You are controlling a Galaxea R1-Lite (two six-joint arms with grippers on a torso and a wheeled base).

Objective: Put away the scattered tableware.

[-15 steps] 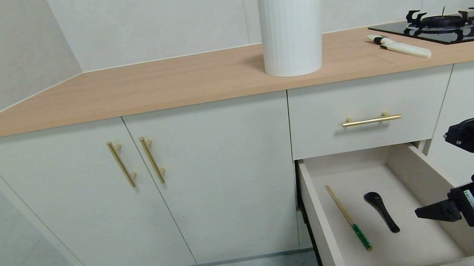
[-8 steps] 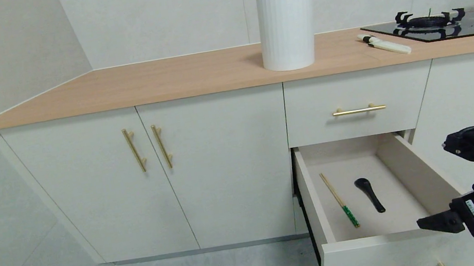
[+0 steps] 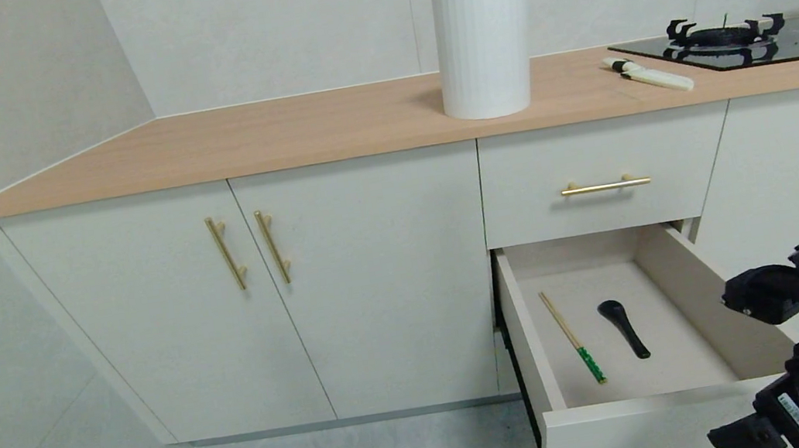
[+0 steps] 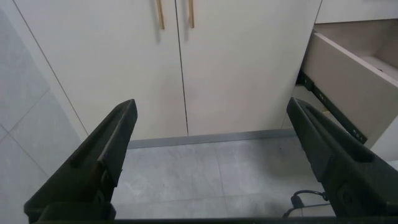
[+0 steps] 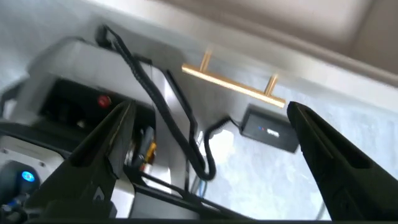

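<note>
Along the floor of the open drawer (image 3: 698,291), beneath the counter (image 3: 239,141), lie the chopsticks (image 3: 573,338) and the black spoon (image 3: 624,329), side by side but apart, the chopsticks nearer the drawer's left wall. Neither has stirred over the last second. The earliest picture shows everything larger and closer, but that shift belongs to the camera drawing back, not to the things. The real change is in the right arm. Half a second ago its gripper hung level with the drawer's front rim. Now the right gripper (image 5: 209,107) has dropped below that rim and sits low before the drawer front, its fingers spread wide and holding nothing, with the gold handle (image 5: 233,81) of the drawer front lying beyond the gap between them. The left gripper (image 4: 209,106) is likewise wide and empty, down low facing the foot of the cabinet doors (image 4: 180,62), with the drawer's side off to one edge. I read the right arm's descent as lining up on that handle, probably to push the drawer shut now that the two pieces are inside. Near the counter's right end, though, a white knife (image 3: 648,74) lies just beside the stove (image 3: 741,43), well apart from the ribbed white canister (image 3: 485,45) standing farther left. If that knife counts as tableware, closing now would leave the job unfinished. If not, shutting the drawer looks like the last step.
</note>
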